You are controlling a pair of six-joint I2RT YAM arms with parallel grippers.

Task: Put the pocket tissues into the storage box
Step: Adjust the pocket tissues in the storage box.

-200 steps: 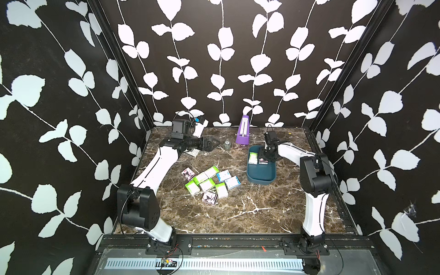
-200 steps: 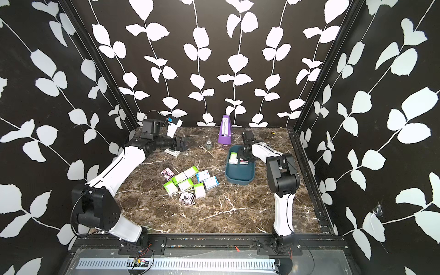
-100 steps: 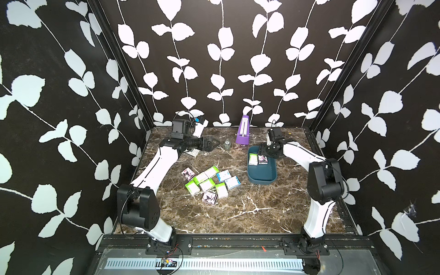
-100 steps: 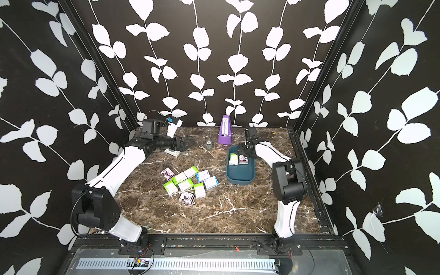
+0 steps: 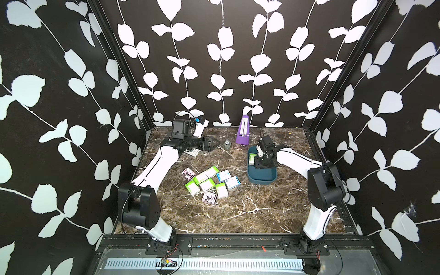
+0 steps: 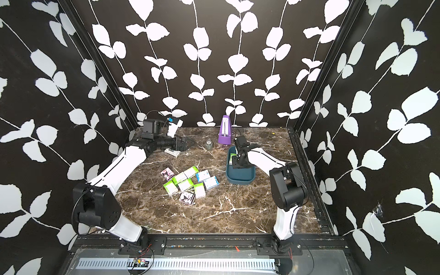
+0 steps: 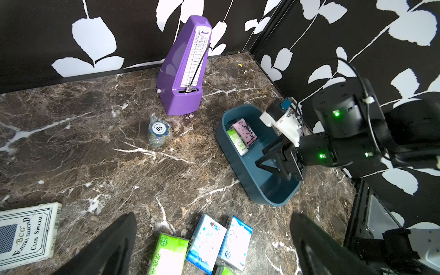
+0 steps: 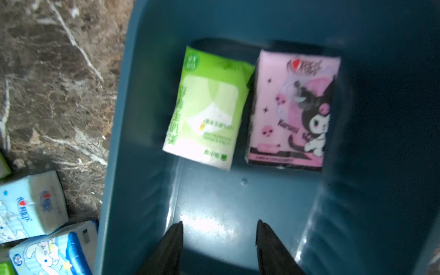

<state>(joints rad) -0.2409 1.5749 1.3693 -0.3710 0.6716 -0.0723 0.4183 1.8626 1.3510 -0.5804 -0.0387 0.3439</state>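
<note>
Packets of pocket tissues point(image 5: 209, 182), green, blue and pink, lie clustered on the brown marble tabletop point(image 5: 238, 214) near the dark teal-blue plastic storage box point(image 5: 262, 178) in both top views; the right gripper point(image 5: 258, 165) hangs over that box. Left wrist view: the left gripper point(image 7: 213, 214), apart from the box point(image 7: 269, 190), spreads black fingers point(image 7: 112, 245) wide, empty. Right wrist view: the right fingers point(image 8: 171, 247) are parted, grasping nothing, above the box point(image 8: 214, 204); inside lie a lime-green packet point(image 8: 209, 107) and a pink cartoon packet point(image 8: 292, 109).
</note>
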